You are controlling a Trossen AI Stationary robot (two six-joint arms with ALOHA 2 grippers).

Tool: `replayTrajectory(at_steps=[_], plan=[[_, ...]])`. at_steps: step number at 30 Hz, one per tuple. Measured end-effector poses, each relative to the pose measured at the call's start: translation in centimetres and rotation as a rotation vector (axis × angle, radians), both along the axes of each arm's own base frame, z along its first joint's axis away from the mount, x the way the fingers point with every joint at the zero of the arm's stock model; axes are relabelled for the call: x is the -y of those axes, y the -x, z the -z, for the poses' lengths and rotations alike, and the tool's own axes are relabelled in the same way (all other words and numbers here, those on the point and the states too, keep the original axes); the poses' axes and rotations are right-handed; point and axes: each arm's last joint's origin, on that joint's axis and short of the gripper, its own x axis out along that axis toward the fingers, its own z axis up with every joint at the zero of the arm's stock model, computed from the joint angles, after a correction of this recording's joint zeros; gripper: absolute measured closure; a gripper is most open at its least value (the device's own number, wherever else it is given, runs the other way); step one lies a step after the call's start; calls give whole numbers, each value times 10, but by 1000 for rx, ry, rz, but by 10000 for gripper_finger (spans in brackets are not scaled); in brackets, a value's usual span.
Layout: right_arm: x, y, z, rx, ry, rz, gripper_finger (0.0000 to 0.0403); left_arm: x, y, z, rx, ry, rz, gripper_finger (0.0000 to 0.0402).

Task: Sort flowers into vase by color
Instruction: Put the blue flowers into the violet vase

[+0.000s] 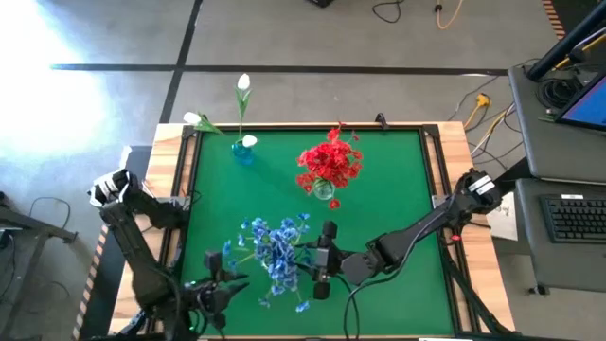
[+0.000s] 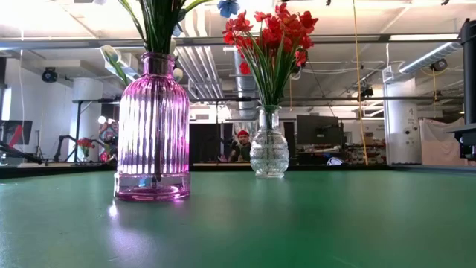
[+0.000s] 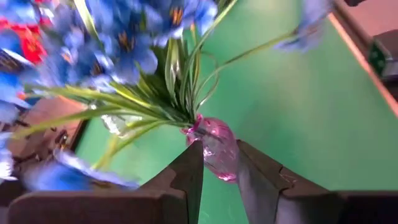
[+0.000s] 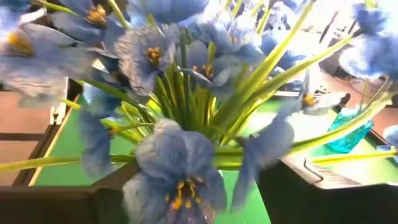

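High view: blue flowers (image 1: 276, 248) in pink vase (image 3: 217, 148).

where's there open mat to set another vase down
Bare mat right of the red flowers, and between the white flowers and blue flowers. Crowded around the blue flowers: left gripper and right gripper flank them.

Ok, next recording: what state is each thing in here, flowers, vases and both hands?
blue flowers: standing in the pink vase
pink vase: upright, left hand's fingers short of it
red flowers: standing in the clear vase
clear vase: upright
white flowers: in the blue vase, leaning past the table's far edge
blue vase: upright
left hand: short of the pink vase
right hand: beside the blue flowers, holding nothing visible
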Motion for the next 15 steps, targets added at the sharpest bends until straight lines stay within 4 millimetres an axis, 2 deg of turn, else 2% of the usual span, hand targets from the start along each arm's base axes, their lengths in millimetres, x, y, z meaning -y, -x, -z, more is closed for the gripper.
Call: replayTrajectory(at_steps=[7, 15], plan=[[4, 14, -17, -36, 16, -7, 204, 15, 22, -28, 0, -14, 86, 325], [10, 35, -35, -96, 48, -20, 204, 23, 52, -30, 57, 8, 153, 325]])
